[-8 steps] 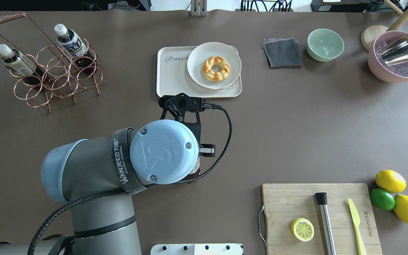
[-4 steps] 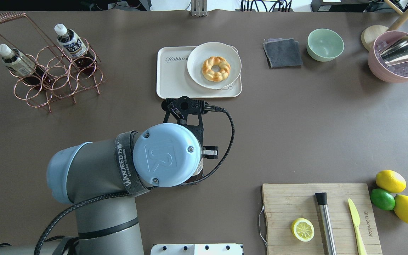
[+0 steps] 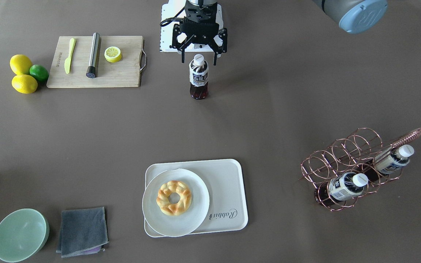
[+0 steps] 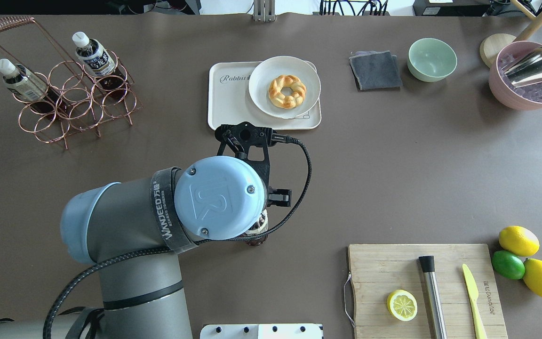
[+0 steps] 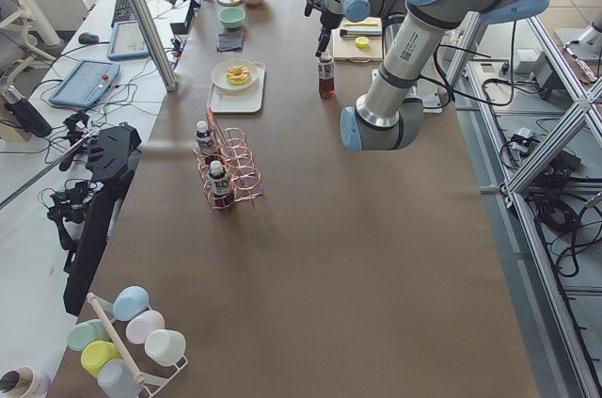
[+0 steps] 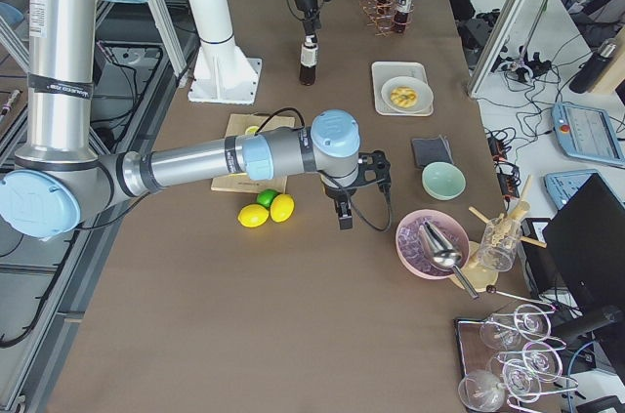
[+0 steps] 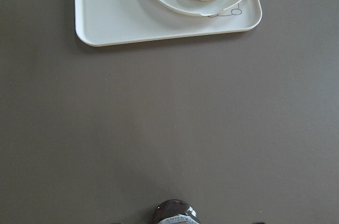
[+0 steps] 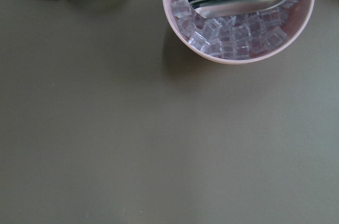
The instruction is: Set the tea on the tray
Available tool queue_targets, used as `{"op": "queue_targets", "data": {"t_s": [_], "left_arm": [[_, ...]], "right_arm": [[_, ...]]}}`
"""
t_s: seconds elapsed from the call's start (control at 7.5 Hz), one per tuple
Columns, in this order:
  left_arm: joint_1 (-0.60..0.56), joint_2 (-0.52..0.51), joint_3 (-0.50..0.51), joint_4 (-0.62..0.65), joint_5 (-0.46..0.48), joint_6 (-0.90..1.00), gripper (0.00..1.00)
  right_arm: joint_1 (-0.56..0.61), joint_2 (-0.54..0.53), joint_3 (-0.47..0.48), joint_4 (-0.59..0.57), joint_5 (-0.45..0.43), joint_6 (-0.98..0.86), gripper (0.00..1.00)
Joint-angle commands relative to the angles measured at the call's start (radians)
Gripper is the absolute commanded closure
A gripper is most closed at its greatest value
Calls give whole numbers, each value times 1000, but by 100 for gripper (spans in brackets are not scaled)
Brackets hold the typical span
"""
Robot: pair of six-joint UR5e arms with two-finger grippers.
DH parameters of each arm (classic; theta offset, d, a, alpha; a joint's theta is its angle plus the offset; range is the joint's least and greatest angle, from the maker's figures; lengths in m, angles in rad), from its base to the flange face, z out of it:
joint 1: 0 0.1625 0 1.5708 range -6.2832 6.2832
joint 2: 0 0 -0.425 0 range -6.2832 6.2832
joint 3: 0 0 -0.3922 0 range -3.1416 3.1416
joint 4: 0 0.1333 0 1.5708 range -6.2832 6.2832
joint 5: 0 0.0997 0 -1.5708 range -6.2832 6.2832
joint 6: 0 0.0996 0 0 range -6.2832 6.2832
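Note:
One tea bottle [image 3: 198, 78] stands upright on the table, far from the tray, near the robot's base. It has dark liquid, a white cap and a white-grey label. My left gripper [image 3: 198, 61] is open, its fingers astride the cap without touching it. In the overhead view the left wrist hides most of the bottle [image 4: 258, 231]. The left wrist view shows the bottle's base [image 7: 175, 214] at the bottom edge and the cream tray [image 7: 116, 17] ahead. The tray [image 3: 228, 182] has bare room beside its plate. My right gripper [image 6: 344, 218] shows only in the exterior right view; I cannot tell its state.
A round white plate [image 3: 152, 215] with a braided donut covers half of the tray. A copper wire rack [image 3: 345, 157] holds two more tea bottles. A wooden cutting board [image 3: 122, 76] lies beside the standing bottle. A pink bowl of ice [image 8: 238, 57] is ahead of the right wrist.
The left wrist has shifted slightly toward the tray, and the bottle's base now shows from under it. The bottle itself has stayed in place.

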Motion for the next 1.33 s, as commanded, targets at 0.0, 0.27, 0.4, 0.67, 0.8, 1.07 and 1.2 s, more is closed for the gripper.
{"op": "queue_targets", "data": {"t_s": [0.0, 0.27, 0.4, 0.67, 0.8, 1.07, 1.2], "left_arm": [[-179, 26, -51, 5, -175, 131, 4], [-319, 188, -134, -3, -289, 304, 3], [-411, 242, -145, -4, -364, 398, 3], [-519, 324, -143, -15, -459, 532, 3], [-520, 344, -140, -33, -459, 538, 3], [-521, 347, -131, -41, -459, 535, 3], [-521, 349, -131, -41, -458, 531, 3]], "right_arm": [[-245, 211, 133, -2, -37, 586, 0], [-543, 403, 230, -12, -188, 1112, 0], [-672, 480, 247, -23, -280, 1260, 0], [-857, 757, 232, -342, -351, 1352, 0], [-940, 855, 168, -405, -388, 1354, 0], [-1028, 975, -11, -402, -394, 1340, 2], [-1040, 990, -38, -399, -391, 1314, 10]]}}
